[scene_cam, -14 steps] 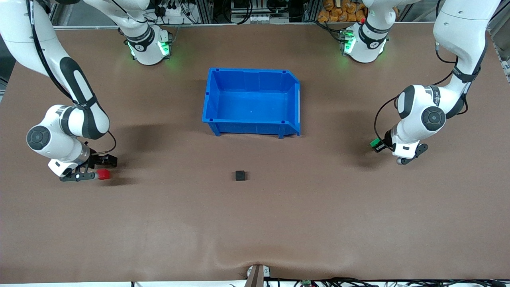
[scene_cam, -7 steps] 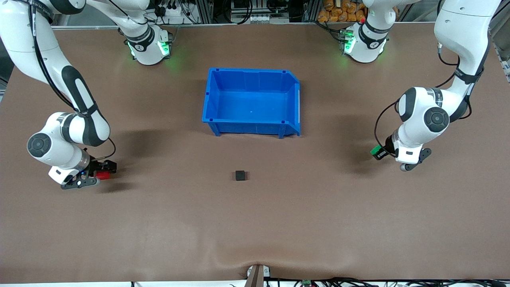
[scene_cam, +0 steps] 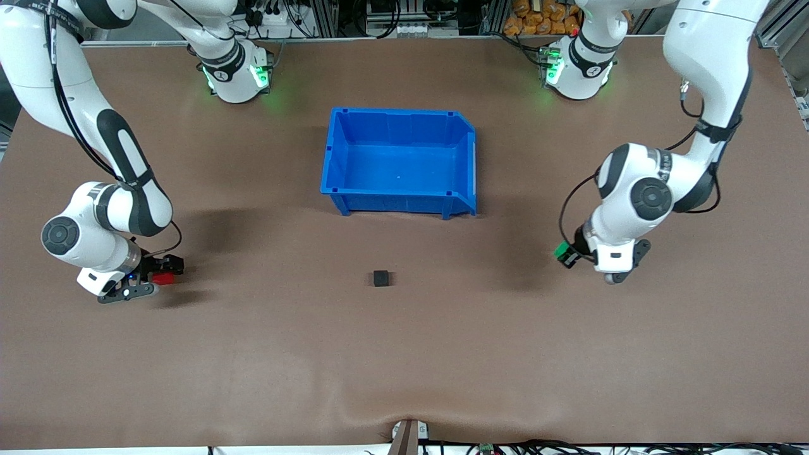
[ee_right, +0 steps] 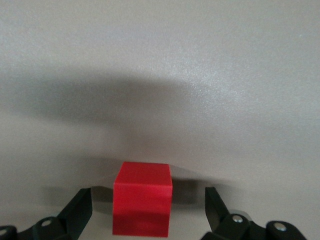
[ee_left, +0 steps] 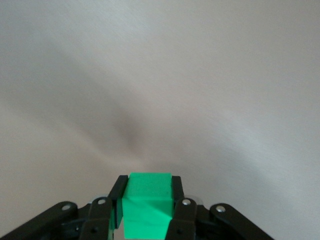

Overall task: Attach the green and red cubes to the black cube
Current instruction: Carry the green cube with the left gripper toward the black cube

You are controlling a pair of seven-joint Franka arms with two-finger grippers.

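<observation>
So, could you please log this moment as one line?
left pincer: shut on green cube | right pincer: open around red cube | black cube: untouched

The worktop [scene_cam: 404, 354] is a plain matte brown, and the bin [scene_cam: 399, 161] at upper centre of the frame is bright blue. The green cube [ee_left: 147, 204] is vivid green between black fingers, the red cube [ee_right: 142, 204] plain bright red, the black cube [scene_cam: 380, 278] matte black at centre. Both arms are white with black joints, with green lights glowing at their bases along the top.

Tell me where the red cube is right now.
The red cube sits on the table at the right arm's end, between the open fingers of the right hand, level with the black cube.
</observation>
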